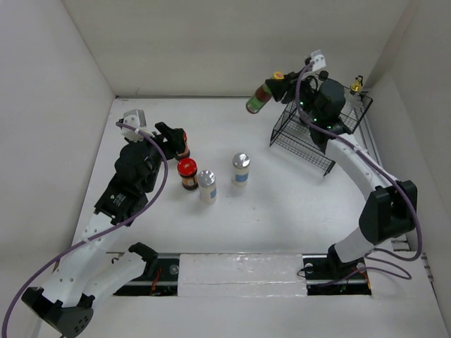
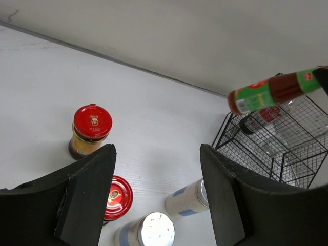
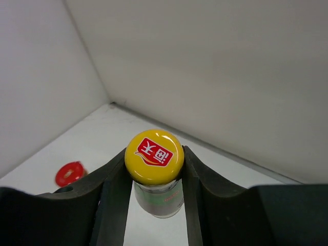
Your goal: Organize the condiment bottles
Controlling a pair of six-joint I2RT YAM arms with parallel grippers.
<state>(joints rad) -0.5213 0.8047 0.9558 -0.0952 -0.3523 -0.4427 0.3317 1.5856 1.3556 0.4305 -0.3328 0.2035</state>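
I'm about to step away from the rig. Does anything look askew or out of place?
The yellow-capped sauce bottle hangs almost sideways in mid-air beside the black wire basket, clamped at its neck by the right end effector. Nothing looks spilled.

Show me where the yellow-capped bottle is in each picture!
Top view: the yellow-capped bottle hangs tilted at upper right, left of the black wire basket.
Left wrist view: bottle at upper right, above the basket.
Right wrist view: bottle dead centre, cap facing us; no basket.
Shared landmark: the basket, in two views.
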